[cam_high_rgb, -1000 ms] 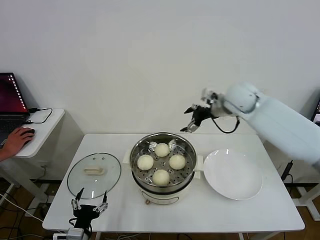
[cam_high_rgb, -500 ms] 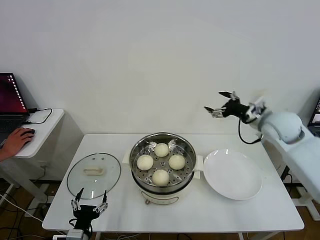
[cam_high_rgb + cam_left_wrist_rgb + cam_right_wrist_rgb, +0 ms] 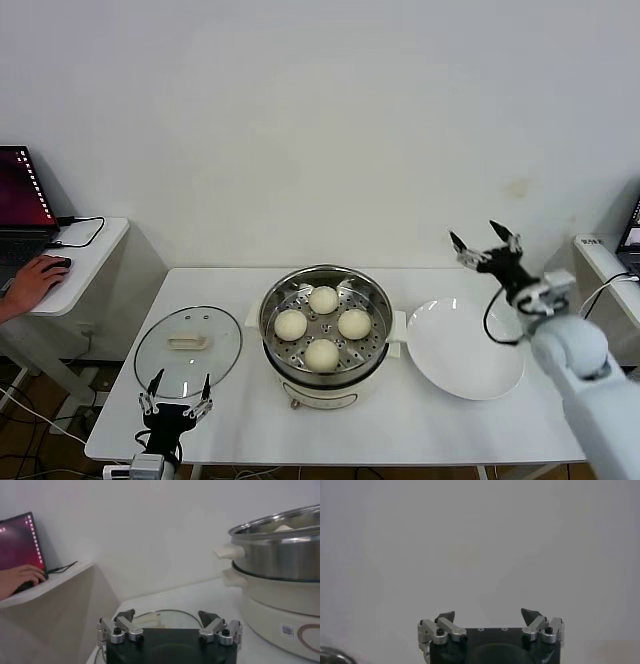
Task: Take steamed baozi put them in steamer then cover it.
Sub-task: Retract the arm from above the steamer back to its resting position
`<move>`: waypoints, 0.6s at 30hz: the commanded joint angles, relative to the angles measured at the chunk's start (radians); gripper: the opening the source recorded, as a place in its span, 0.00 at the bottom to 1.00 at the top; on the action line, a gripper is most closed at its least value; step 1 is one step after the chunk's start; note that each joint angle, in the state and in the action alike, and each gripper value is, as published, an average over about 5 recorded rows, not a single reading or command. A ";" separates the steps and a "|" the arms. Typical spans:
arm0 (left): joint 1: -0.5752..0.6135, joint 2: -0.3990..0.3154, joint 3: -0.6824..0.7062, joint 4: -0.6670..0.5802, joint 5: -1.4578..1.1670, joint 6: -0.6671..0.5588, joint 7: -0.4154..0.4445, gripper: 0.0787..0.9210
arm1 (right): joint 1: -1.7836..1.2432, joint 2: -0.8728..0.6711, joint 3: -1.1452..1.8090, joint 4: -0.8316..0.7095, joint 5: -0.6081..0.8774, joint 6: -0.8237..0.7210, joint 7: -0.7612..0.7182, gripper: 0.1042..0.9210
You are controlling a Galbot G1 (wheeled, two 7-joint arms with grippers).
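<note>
The right arm's smooth, glossy white shell (image 3: 585, 375) is showing a rounded joint, with a black cable (image 3: 492, 315) looping out beside it. Both hands, the right hand (image 3: 488, 243) and the left hand (image 3: 176, 386), are showing black bodies, silver metal finger links fastened with dark screws, and pointed black fingertips (image 3: 532, 615).

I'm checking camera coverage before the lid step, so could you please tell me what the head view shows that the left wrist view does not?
Only the head view shows the four steamed baozi on the tray, the white plate, the cover's handle, and the right gripper, open and raised above the table's right rear.

Only the left wrist view shows the steamer's side from low down, with its small cream handles.

Both show the steamer, the glass cover lying flat on the table, the open, empty left gripper just before it, and the person's hand by the laptop.
</note>
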 commanded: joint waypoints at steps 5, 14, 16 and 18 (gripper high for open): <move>-0.034 0.016 -0.013 0.023 0.061 -0.026 -0.013 0.88 | -0.416 0.226 0.212 0.070 -0.028 0.142 0.075 0.88; -0.067 0.037 -0.017 0.064 0.318 -0.060 -0.051 0.88 | -0.465 0.224 0.225 0.093 -0.038 0.136 0.072 0.88; -0.086 0.043 -0.014 0.083 0.500 -0.084 -0.087 0.88 | -0.466 0.224 0.229 0.093 -0.040 0.136 0.072 0.88; -0.106 0.051 -0.008 0.109 0.709 -0.110 -0.143 0.88 | -0.467 0.225 0.234 0.097 -0.041 0.134 0.071 0.88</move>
